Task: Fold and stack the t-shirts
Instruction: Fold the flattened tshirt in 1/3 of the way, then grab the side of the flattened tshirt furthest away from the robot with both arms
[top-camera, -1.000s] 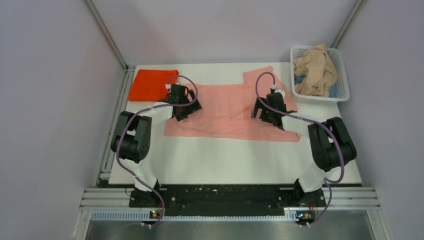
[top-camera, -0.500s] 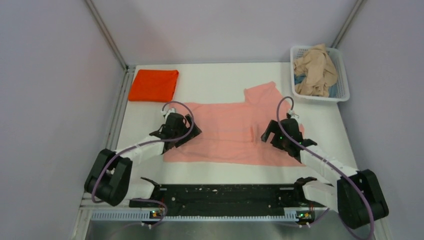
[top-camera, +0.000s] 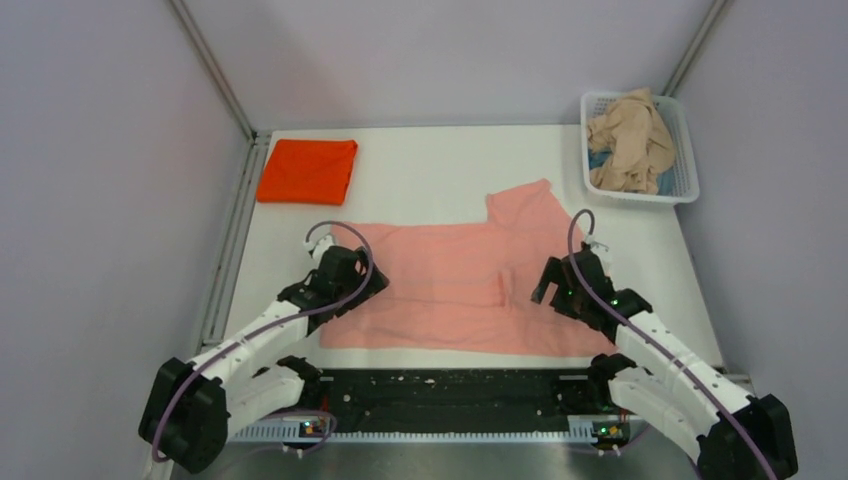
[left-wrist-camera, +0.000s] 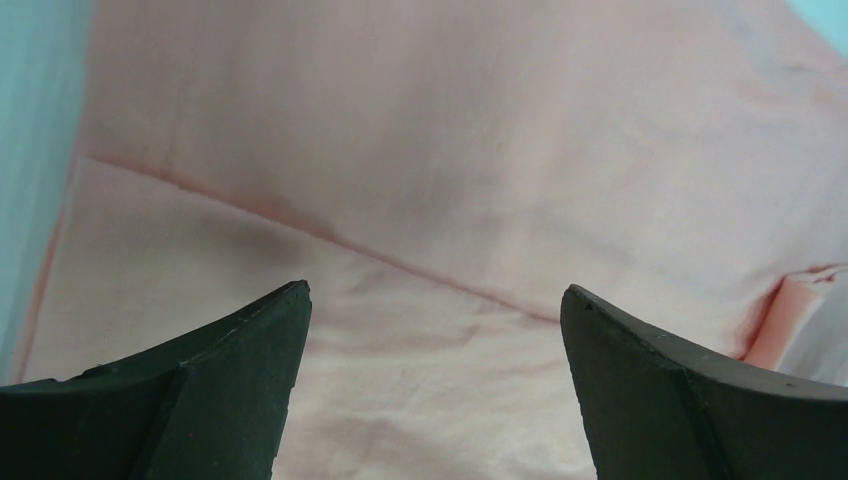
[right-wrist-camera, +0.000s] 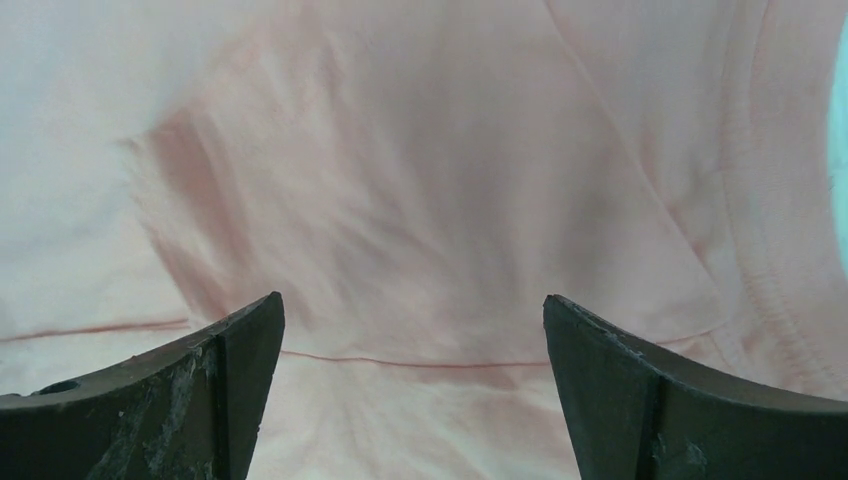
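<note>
I see both arms stretched low and forward from their bases at the near edge, elbows dropped out to the near corners and forearms angling in toward the middle. The left gripper (top-camera: 348, 280) sits over the left end of the salmon-pink cloth t-shirt (top-camera: 455, 290), and the right gripper (top-camera: 562, 285) sits over its right end, near the sleeve. Both sets of black fingers are spread wide with nothing between them. In each wrist view only pink cloth with a seam line fills the gap. I can't tell if the fingertips touch the cloth or hang just above it. The pink tee lies flat and sideways across the near-middle of the white table (top-camera: 440, 170), one sleeve poking toward the far side at right of centre and a small crease near its middle. The bright orange-red t-shirt (top-camera: 307, 170) is folded into a neat rectangle at the far left corner, well apart from both grippers. The beige-tan t-shirt (top-camera: 628, 135) is bunched up inside the white plastic lattice basket (top-camera: 688, 150) at the far right corner, with a bit of blue showing under it.
</note>
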